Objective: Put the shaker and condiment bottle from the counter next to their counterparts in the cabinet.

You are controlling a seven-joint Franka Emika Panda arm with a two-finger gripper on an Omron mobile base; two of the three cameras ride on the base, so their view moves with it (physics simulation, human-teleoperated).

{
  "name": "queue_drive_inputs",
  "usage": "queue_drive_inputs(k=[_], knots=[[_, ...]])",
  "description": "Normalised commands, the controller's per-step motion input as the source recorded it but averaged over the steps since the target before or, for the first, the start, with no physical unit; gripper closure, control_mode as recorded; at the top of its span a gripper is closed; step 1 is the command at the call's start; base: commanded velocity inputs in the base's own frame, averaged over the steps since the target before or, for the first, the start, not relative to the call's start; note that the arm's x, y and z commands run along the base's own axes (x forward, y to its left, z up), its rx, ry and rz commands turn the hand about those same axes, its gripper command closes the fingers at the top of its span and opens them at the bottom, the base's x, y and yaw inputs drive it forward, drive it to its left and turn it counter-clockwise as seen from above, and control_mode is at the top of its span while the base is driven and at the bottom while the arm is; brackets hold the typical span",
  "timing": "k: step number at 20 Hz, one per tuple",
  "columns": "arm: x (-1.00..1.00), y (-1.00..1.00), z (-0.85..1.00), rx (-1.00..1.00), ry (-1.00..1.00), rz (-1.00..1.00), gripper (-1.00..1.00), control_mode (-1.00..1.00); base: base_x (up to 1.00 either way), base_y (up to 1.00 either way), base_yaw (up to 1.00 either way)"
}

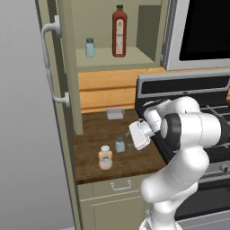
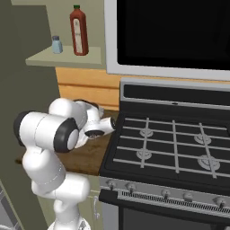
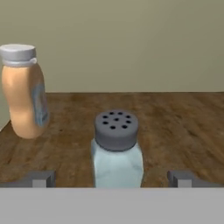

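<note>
From the left base view, the shaker [image 1: 120, 144] stands up straight on the dark wood counter [image 1: 94, 130]. The condiment bottle [image 1: 105, 157] with orange inside stands just beside it, a bit closer to the front edge. A small grey dish [image 1: 115, 113] sits farther back, near the wall. The gripper [image 1: 131, 144] is low over the counter, just to the right of the shaker, and points at it. Up high, the cabinet [image 1: 148, 31] is open, with its door [image 1: 56, 67] swung out. On its shelf stand a tall dark-red bottle [image 1: 119, 31] and a second small shaker [image 1: 90, 47], near each other but not touching.

From the right base view, the white arm bends down toward the counter [image 2: 92, 157] next to the black stove [image 2: 170, 148]. The tall red bottle [image 2: 79, 30] and the little shaker [image 2: 56, 44] show on the shelf above.

In the hand view, the shaker [image 3: 116, 148] is right in the middle, with small holes in its grey cap. The two dark fingertips [image 3: 39, 179] are spread wide, one on each side of the shaker, and do not touch it. The gripper [image 3: 111, 179] holds nothing. The condiment bottle [image 3: 24, 92] stands to the left and farther away.
</note>
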Motion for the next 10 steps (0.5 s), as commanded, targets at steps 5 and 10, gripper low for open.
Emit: queue_drive_inputs(k=[5, 10], knots=[[0.44, -0.12, -0.07, 0.01, 0.0, 0.0, -1.0, -1.0, 0.0, 0.0, 0.0], [-0.14, 0.02, -0.23, 0.14, 0.09, 0.01, -1.0, -1.0, 0.0, 0.0, 0.0]])
